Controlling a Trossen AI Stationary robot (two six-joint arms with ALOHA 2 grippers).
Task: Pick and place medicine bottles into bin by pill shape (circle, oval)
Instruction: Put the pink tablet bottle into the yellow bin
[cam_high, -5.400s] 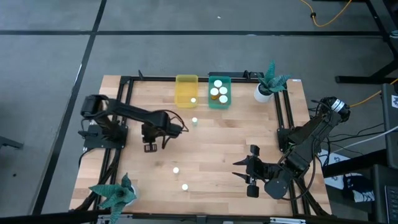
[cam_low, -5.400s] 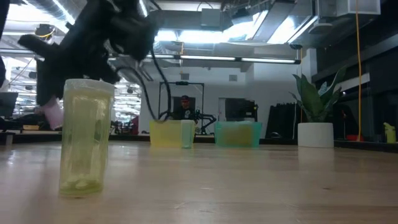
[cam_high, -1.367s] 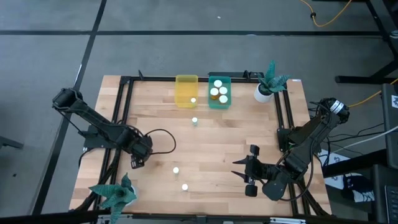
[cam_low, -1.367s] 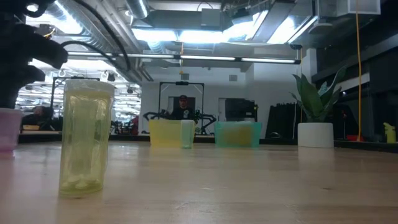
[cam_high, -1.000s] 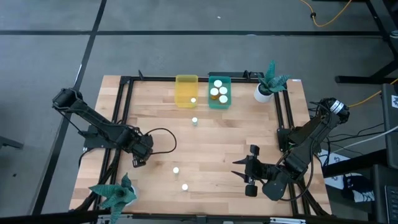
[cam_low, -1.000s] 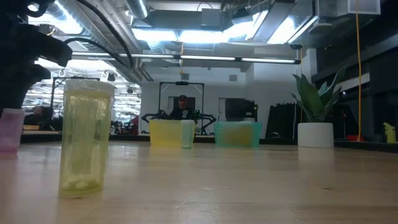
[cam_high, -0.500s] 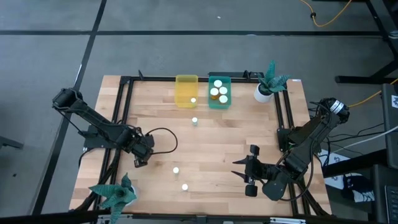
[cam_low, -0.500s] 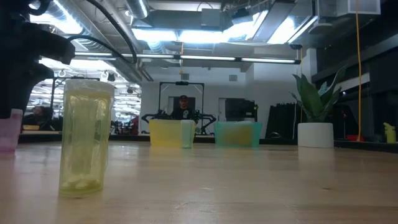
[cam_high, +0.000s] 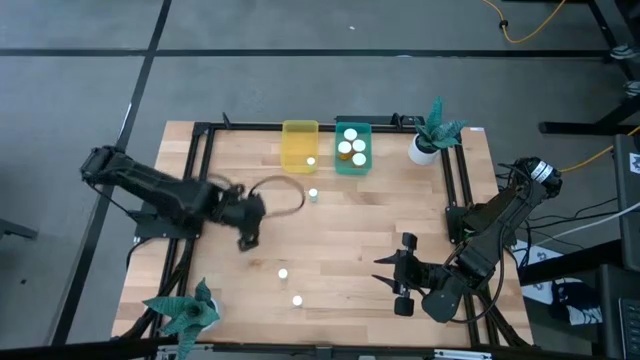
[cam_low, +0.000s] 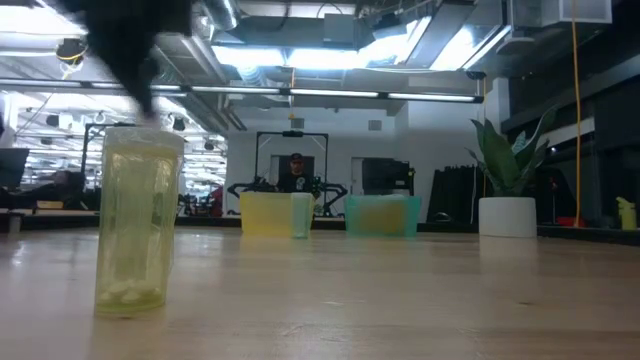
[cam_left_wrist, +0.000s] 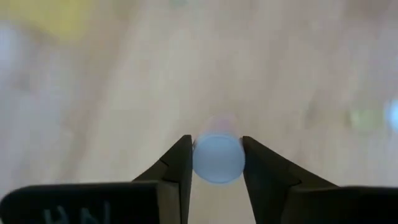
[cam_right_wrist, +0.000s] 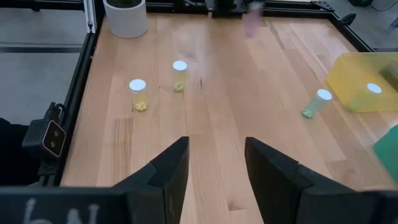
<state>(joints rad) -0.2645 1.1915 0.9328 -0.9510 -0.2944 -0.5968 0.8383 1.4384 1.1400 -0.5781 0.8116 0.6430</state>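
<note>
My left gripper (cam_high: 249, 232) is above the middle-left of the table, shut on a small pinkish bottle with a pale round cap (cam_left_wrist: 217, 163). The bottle also shows blurred in the right wrist view (cam_right_wrist: 252, 23). Three white-capped bottles stand upright on the table (cam_high: 313, 195) (cam_high: 283, 272) (cam_high: 296, 299). The yellow bin (cam_high: 299, 133) holds one bottle, and the teal bin (cam_high: 352, 167) holds four. My right gripper (cam_high: 388, 272) is open and empty near the front right. My left gripper pinches the bottle between its two fingers, one on each side of the cap end (cam_left_wrist: 198, 158). The fingers point down at the table from above. The bottle is lifted clear of the table and hangs below the fingers.
A white plant pot (cam_high: 422, 150) stands at the far right, and a second plant (cam_high: 185, 312) at the front left corner. A black frame rail (cam_high: 455, 190) runs along the table's sides. In the low view a yellow-green bottle (cam_low: 135, 225) stands close by.
My left gripper, shut on the pinkish bottle near the table's left side, has risen and swung quickly toward the right and far side. The bottle has lifted clear of the table.
</note>
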